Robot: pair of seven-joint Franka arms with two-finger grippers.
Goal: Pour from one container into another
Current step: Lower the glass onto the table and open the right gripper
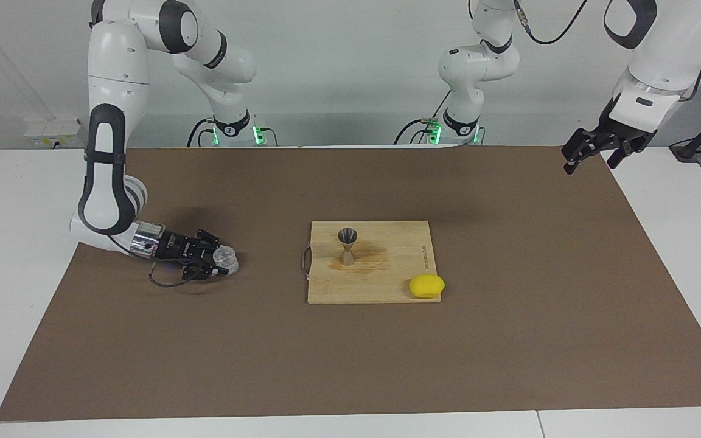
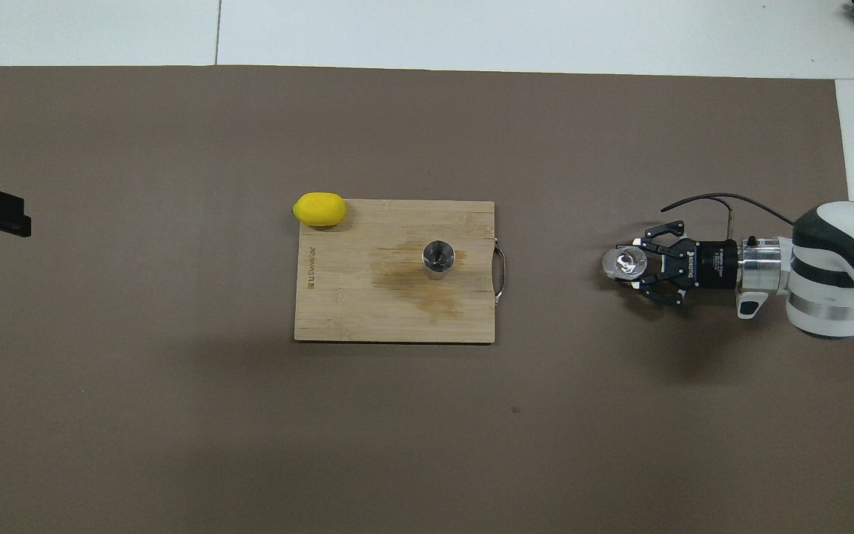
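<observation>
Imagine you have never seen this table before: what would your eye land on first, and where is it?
Probably the bright yellow lemon, sitting at a corner of the wooden cutting board in the middle of the table, with the small steel jigger standing upright on the same board. Next, the right gripper, low over the mat toward the right arm's end, shut on the clear glass cup. The left gripper waits, raised over the mat's corner.
</observation>
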